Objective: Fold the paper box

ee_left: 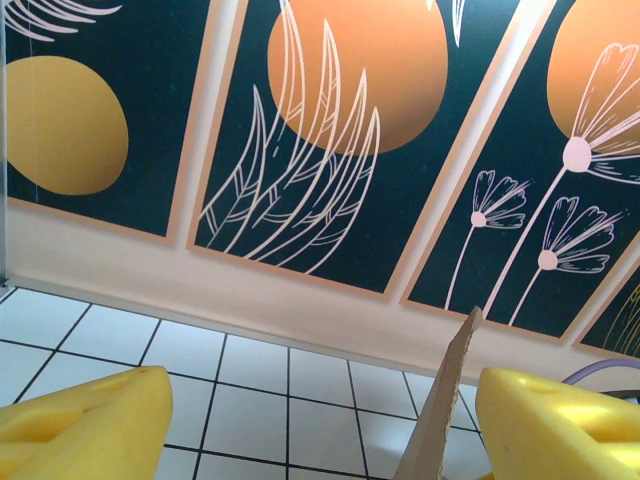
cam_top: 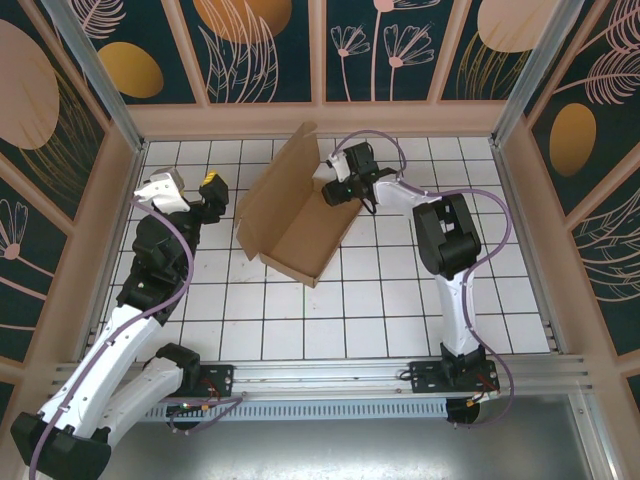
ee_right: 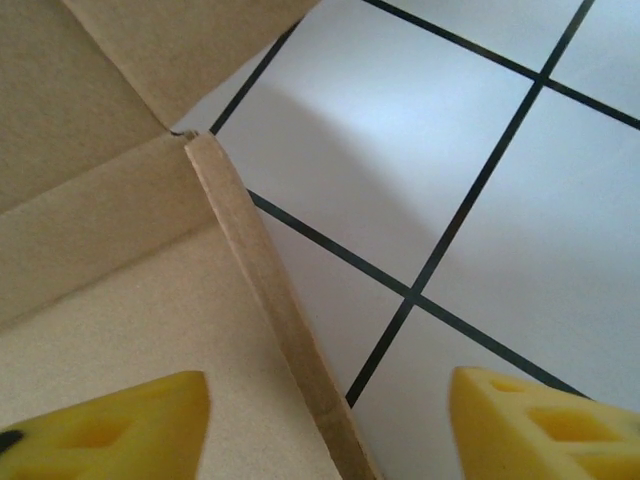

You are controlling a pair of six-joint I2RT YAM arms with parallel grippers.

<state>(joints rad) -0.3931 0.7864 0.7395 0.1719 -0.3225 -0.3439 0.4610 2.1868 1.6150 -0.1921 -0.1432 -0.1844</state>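
Note:
The brown paper box point(cam_top: 300, 220) lies partly folded at the table's middle, its left panel raised and leaning outward. My right gripper point(cam_top: 343, 190) hangs open over the box's right wall point(ee_right: 270, 290), one yellow finger above the box floor, the other above the tiles. The upright wall runs between the fingers without touching them. My left gripper point(cam_top: 208, 195) stands open to the left of the box, a little apart from the raised panel. In the left wrist view the raised panel's tip point(ee_left: 447, 395) rises between the yellow fingers point(ee_left: 85, 425), close to the right one.
The white tiled table point(cam_top: 400, 300) is ringed by low wooden walls with dark floral panels point(cam_top: 260, 50). Free tiles lie in front of the box and to its right. A metal rail point(cam_top: 330, 375) runs along the near edge by the arm bases.

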